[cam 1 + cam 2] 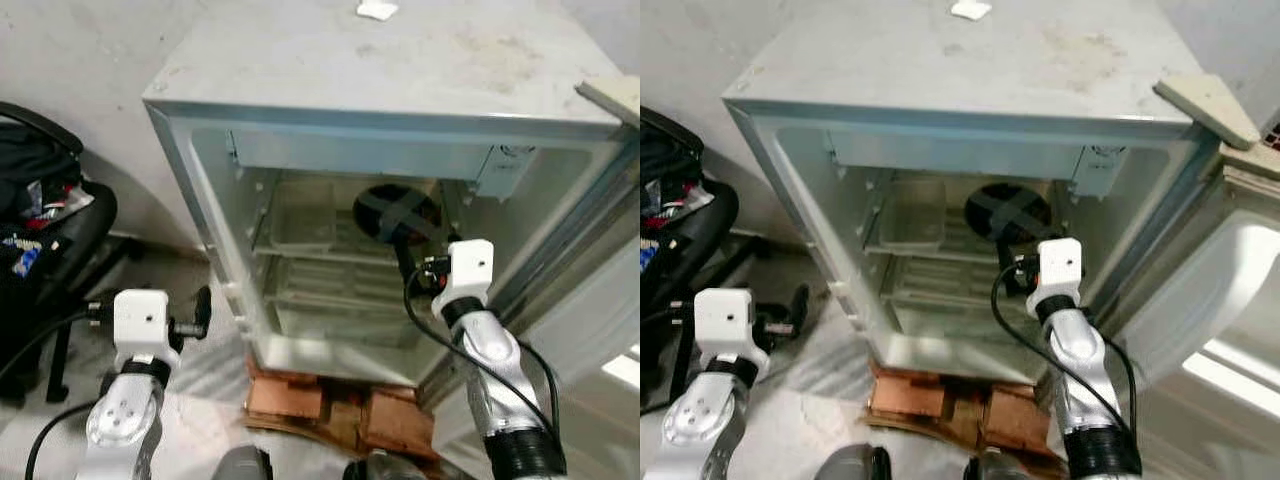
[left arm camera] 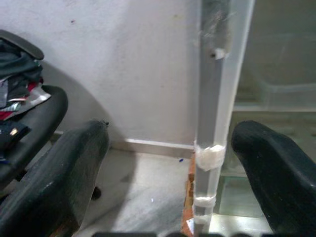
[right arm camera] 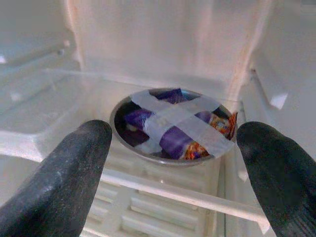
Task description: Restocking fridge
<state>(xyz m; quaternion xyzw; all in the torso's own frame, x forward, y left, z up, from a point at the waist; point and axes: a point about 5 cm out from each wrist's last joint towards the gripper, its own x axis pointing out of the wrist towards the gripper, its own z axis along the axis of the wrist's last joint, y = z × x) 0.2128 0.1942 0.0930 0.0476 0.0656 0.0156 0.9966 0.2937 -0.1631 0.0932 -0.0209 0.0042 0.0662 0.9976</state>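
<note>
The bowl (image 3: 174,127), taped across with an X so its packets stay in, sits on the fridge (image 1: 400,80) upper shelf, right side. The right gripper (image 3: 173,163) hangs spread before it, probably just let go. The left gripper (image 2: 170,168) idles, spread, by the fridge's left edge.

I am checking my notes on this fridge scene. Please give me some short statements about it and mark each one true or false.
1. The fridge door is open. True.
2. A bowl with crossed tape strips sits on a shelf inside the fridge. True.
3. The right pincer is shut on the bowl. False: its fingers are spread open, and the bowl sits beyond them on the shelf.
4. The left pincer is inside the fridge. False: it is outside, at the fridge's left front edge.
5. The fridge stands on reddish blocks. True.
6. A black chair stands to the robot's right. False: it is on the left.
</note>
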